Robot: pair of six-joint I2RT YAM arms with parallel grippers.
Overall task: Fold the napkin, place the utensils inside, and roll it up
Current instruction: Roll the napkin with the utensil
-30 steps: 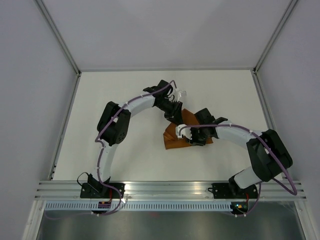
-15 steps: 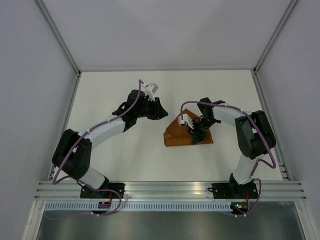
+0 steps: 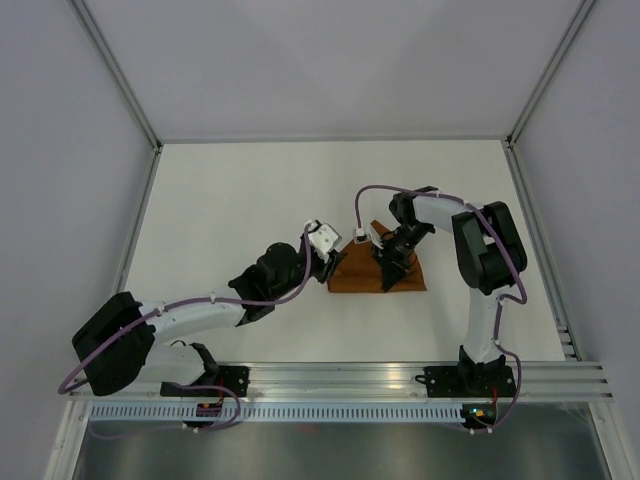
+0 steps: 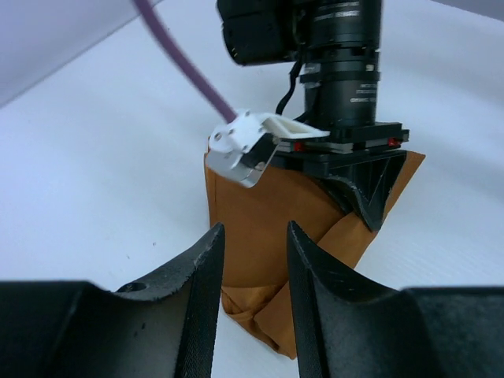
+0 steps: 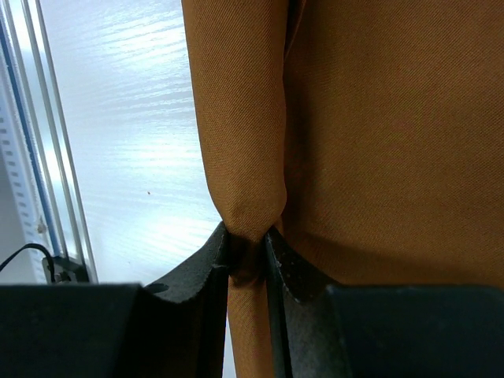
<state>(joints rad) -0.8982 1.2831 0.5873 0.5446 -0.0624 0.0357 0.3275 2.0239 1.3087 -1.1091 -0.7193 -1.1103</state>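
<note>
The rust-orange napkin (image 3: 358, 276) lies as a folded, partly rolled bundle in the middle of the table. My right gripper (image 3: 389, 272) stands over its right half and is shut on a rolled fold of the cloth (image 5: 244, 157), pinched between the fingertips (image 5: 220, 248). My left gripper (image 3: 336, 262) sits at the bundle's left end, open and empty, its jaws apart with the napkin's corner (image 4: 252, 205) seen between them. The right gripper (image 4: 366, 206) shows there pressing down on the cloth. The knife is hidden.
White tabletop (image 3: 230, 190) enclosed by grey walls. An aluminium rail (image 3: 340, 375) with both arm bases runs along the near edge. The rail also shows in the right wrist view (image 5: 47, 157).
My left arm has moved up and a little to the left. My right gripper has turned in place over the cloth. The bundle keeps about the same shape.
</note>
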